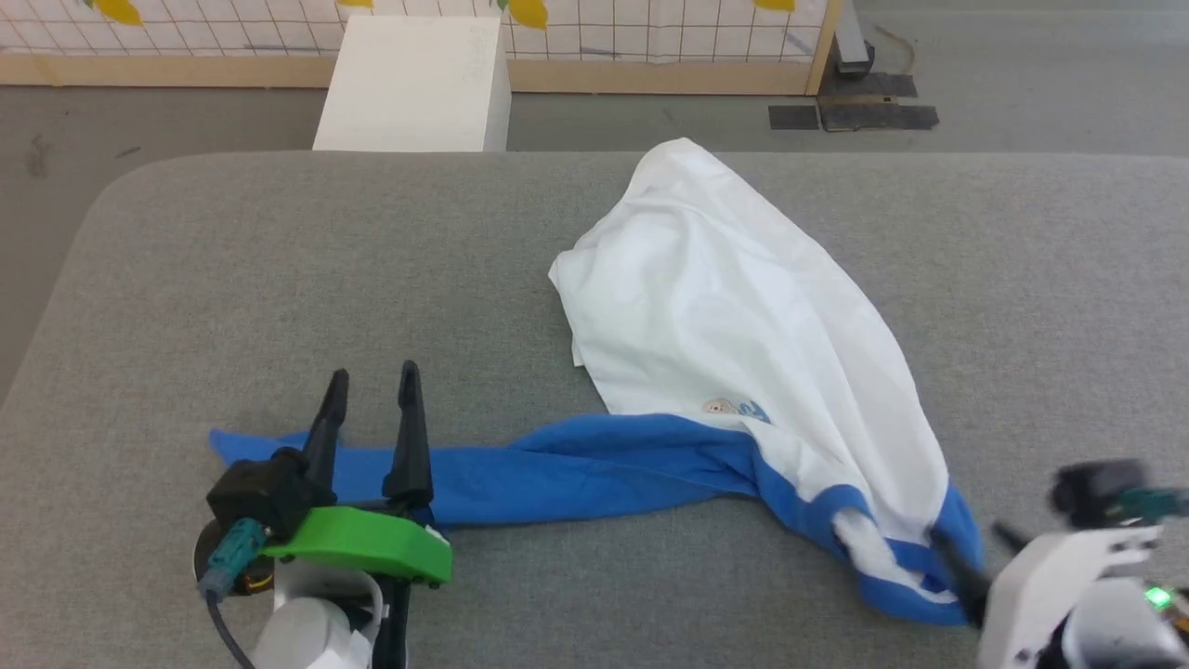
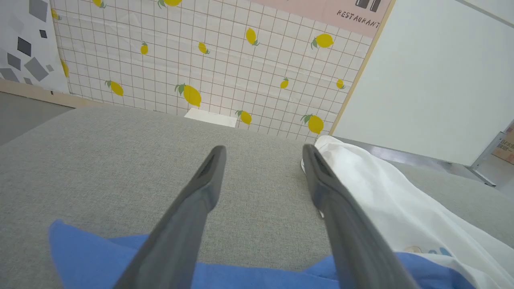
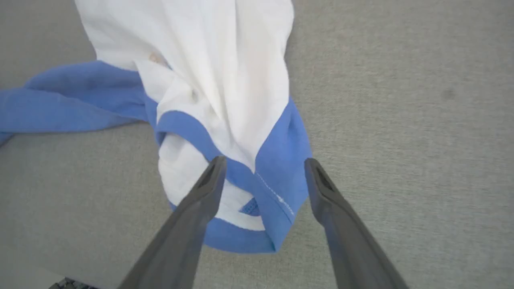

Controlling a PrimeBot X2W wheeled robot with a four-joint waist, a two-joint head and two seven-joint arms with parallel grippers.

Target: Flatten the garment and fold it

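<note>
Sprawling crumpled from centre to lower right on the grey table [image 1: 232, 279] lies the garment [image 1: 725, 307]; left gripper [image 1: 373, 372] spread wide over its blue sleeve [image 1: 557, 474], right gripper [image 3: 265, 160] parted above its blue-edged corner.

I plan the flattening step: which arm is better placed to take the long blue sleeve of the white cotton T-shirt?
Left. The open left gripper hangs over that blue sleeve near its end. The open right gripper is at the T-shirt's bunched blue-and-white end, on the other side.
</note>
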